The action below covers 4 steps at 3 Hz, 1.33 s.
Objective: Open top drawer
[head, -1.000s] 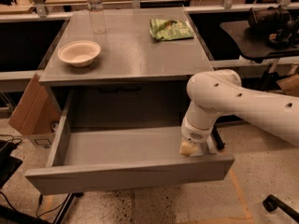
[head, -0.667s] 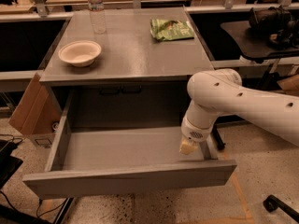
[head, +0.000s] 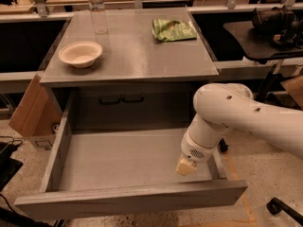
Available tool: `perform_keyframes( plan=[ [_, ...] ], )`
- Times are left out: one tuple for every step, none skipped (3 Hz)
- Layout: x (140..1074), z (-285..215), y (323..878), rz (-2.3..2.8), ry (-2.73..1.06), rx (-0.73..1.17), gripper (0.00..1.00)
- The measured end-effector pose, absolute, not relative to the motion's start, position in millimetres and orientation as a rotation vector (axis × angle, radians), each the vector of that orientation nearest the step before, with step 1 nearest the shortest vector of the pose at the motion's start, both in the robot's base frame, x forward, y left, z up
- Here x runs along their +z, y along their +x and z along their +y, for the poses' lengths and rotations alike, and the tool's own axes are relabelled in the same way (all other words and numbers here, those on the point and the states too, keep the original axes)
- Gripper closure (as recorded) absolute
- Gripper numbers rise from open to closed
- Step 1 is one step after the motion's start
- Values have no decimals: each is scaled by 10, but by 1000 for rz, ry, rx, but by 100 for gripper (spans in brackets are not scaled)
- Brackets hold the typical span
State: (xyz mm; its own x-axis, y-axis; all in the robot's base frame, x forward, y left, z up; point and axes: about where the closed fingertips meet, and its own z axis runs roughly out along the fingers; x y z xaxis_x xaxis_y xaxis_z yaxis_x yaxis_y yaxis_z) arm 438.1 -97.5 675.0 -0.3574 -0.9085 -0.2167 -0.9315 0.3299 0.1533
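The top drawer (head: 128,200) has slid further out toward the camera than it stood a moment ago, and its flat grey front panel now lies lower in the view. The gripper (head: 186,166) has come along with it, sitting lower and nearer the front than before.

The drawer is pulled well out from under the grey table (head: 132,60), and its bare grey tray floor is in full sight between the two side walls. The gripper's tan tip hangs inside the tray at the right front, just behind the front panel and near the right wall. Whether it touches the panel cannot be told, but it is clenched. The white arm (head: 246,112) reaches in from the right, bending down over the drawer's right side.

On the tabletop, a white bowl (head: 80,54) sits toward the left, a clear water bottle (head: 97,8) stands upright at the back behind it, and a green bag (head: 173,29) lies well apart at the back right. A cardboard box (head: 31,110) leans at the table's left side. Two dark handles (head: 121,99) show on the grey face at the back of the opening.
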Motion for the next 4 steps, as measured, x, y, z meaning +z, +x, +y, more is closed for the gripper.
perform_keyframes(
  plan=[
    [6823, -862, 3991, 2535, -1662, 475, 100],
    [6874, -765, 3720, 2559, -1629, 551, 100],
    [6918, -599, 3493, 2536, -1639, 701, 100],
    [6982, -663, 3632, 2537, -1662, 664, 100]
  ],
)
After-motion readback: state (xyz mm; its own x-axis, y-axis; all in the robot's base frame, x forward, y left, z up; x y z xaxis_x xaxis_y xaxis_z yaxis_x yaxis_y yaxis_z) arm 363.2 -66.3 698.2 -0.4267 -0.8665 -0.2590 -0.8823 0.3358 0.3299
